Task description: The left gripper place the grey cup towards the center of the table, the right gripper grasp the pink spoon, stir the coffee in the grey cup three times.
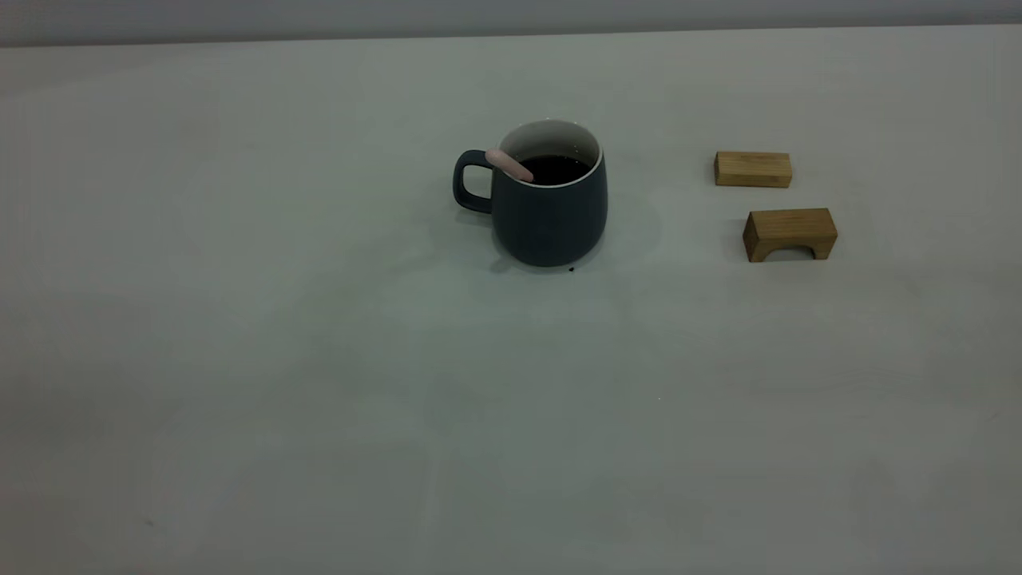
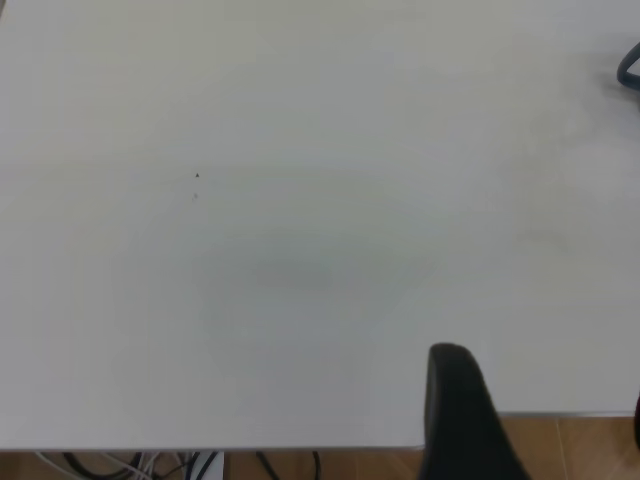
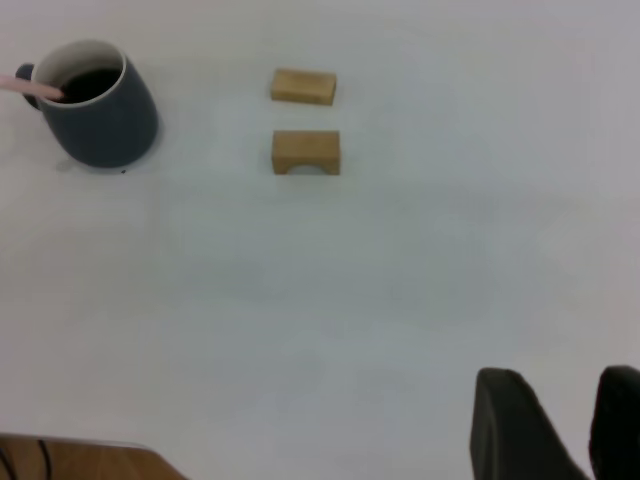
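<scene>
Working left to right, your left gripper [image 2: 470,420] sits back at the table [image 1: 239,359] edge, spread I cannot tell, the pink spoon [image 1: 509,165] leans in the coffee [image 1: 559,168] of the centred grey cup [image 1: 549,209], apparently left after stirring, then two wooden blocks [image 1: 753,169], your right gripper [image 3: 570,430] withdrawn, fingers slightly apart, empty.

one grey cup [image 1: 549,216], one pink spoon [image 1: 509,165], two wooden blocks [image 1: 753,169]

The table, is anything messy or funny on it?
Almost nothing. One tiny dark speck lies on the table just in front of the grey cup, perhaps a coffee drip. The pink spoon leans inside the cup.
</scene>
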Robot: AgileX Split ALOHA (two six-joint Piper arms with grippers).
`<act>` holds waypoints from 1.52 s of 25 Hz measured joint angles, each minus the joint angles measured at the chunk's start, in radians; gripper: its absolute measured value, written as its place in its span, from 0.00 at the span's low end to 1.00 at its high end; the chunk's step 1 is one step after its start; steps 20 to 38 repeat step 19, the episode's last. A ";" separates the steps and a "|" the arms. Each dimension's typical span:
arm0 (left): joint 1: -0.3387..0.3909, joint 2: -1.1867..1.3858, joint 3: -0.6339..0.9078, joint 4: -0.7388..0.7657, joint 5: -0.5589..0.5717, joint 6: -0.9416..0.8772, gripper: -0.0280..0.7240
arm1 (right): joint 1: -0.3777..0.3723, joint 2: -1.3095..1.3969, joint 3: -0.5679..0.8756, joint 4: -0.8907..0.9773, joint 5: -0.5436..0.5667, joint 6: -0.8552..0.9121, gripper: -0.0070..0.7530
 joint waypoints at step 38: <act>0.000 0.000 0.000 0.000 0.000 0.000 0.68 | 0.000 0.000 0.002 0.004 -0.016 -0.005 0.32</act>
